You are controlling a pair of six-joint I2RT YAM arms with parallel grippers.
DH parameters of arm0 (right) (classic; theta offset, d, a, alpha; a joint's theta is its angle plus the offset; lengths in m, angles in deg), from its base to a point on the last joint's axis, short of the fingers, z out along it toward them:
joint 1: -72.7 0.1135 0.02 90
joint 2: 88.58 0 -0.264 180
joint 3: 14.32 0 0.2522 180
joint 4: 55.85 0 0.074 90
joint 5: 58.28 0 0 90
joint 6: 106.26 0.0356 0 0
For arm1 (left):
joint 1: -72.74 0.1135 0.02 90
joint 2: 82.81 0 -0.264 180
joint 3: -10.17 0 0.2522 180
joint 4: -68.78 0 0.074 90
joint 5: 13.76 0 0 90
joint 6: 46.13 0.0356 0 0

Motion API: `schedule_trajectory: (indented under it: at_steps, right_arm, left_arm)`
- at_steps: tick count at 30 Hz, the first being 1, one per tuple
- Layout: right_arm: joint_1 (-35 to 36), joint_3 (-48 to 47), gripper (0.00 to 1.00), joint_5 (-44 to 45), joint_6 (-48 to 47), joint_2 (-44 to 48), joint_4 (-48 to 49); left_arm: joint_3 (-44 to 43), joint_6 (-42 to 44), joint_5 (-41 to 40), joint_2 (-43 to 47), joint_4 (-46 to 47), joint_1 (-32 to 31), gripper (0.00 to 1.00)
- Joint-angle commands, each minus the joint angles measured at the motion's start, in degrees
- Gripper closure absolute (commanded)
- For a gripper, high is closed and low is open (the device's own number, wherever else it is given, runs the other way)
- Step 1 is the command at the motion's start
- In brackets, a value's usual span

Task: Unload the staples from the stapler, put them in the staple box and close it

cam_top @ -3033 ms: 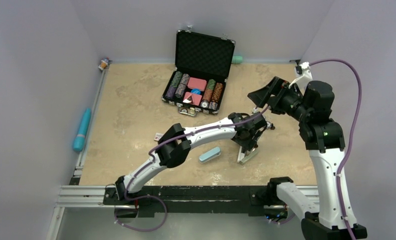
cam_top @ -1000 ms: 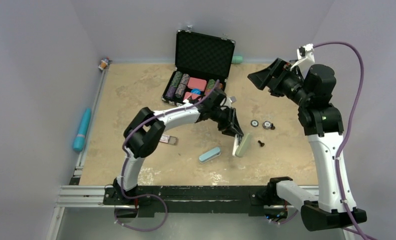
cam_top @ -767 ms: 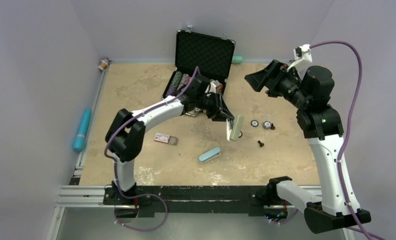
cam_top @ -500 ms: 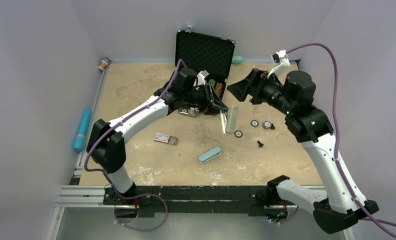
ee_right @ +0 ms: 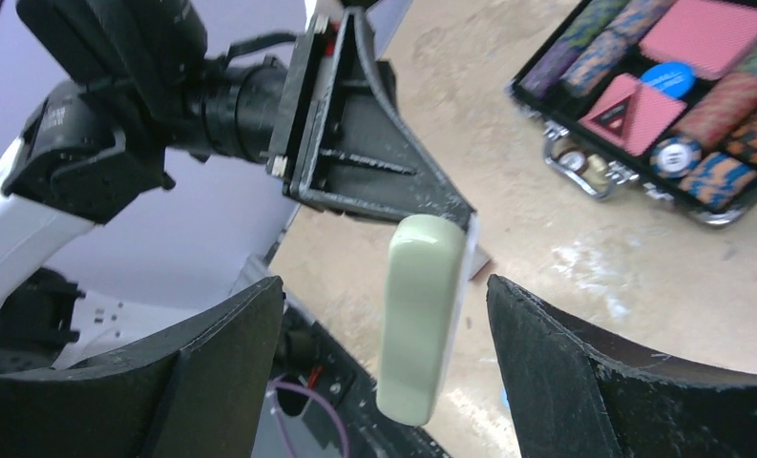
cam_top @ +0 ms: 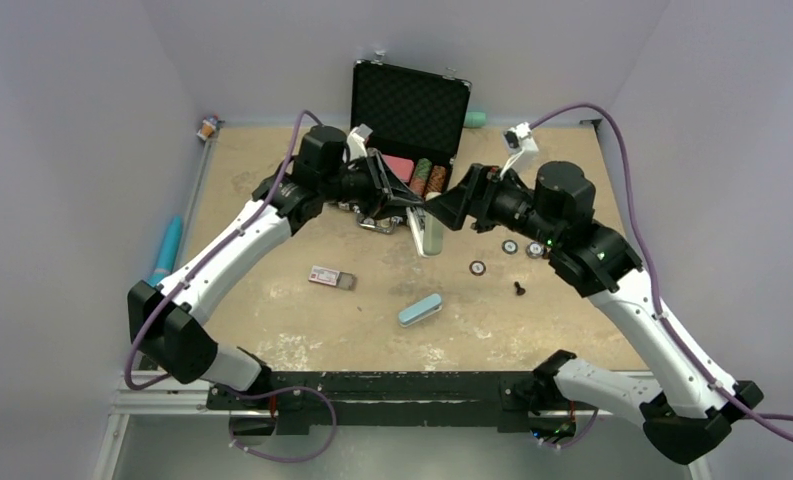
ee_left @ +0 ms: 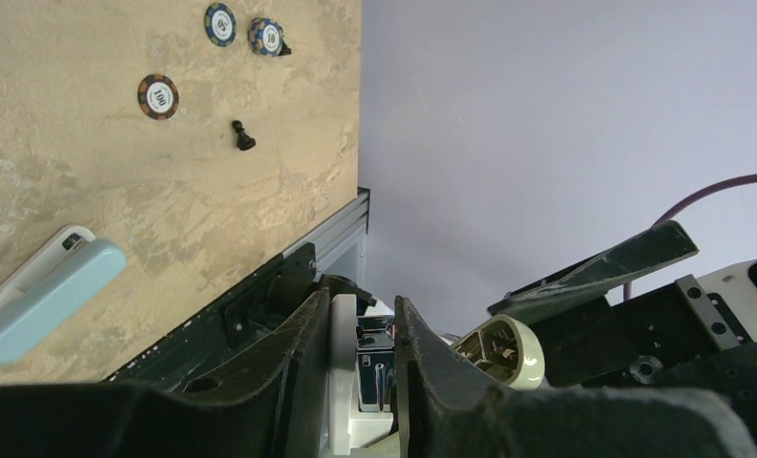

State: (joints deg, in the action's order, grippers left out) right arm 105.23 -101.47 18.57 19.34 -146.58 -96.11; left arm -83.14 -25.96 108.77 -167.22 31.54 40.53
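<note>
1. We see a tan tabletop (cam_top: pixel 262 230) with lilac walls (cam_top: pixel 62 120).
2. Our left tool (cam_top: pixel 409 203) clamps the pale green stapler (cam_top: pixel 428 232) aloft; its staples are hidden.
3. Our right tool (ee_right: pixel 386 324) gapes wide astride it, untouching.
4. Left wrist view shows loose chips (ee_left: pixel 157 95); right wrist view, the chip case (ee_right: pixel 546 105).

Far ahead of the left gripper (ee_left: pixel 360 307), up and to its left, an orange-edged chip (ee_left: pixel 158 95) reads "100"; farther on, a blue chip (ee_left: pixel 220 21) reads "50"; just beside that, a third chip (ee_left: pixel 266 35) reads "10".
</note>
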Motion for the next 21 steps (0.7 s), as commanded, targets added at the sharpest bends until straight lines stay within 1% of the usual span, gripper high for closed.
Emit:
schedule_trajectory:
  at_steps: [1, 6, 9, 14, 21]
  right_arm:
    - [4.90, 1.24, 0.18, 1.77, 2.99, -0.13, 5.02]
    - [6.52, 0.92, 0.21, 3.21, 3.08, -1.31, 5.38]
    - [7.39, 0.32, 0.24, 2.90, 3.01, -1.82, 5.37]
    - [11.35, -0.97, 0.29, 1.79, 2.42, -3.44, 5.14]
    - [14.25, -1.64, 0.32, 4.48, 3.70, -3.51, 3.24]
  left_arm:
    - [-0.67, 0.58, -0.74, 4.25, -1.80, 0.28, 0.92]
    - [-1.89, 2.27, -1.99, 7.81, -5.93, 0.64, 0.91]
    - [-2.18, 2.22, -3.02, 9.40, -6.76, 0.78, 0.91]
    - [-3.62, 2.16, -3.47, 9.93, -8.05, 0.74, 0.91]
    - [-7.41, 3.68, -5.56, 10.66, -10.85, 0.74, 0.91]
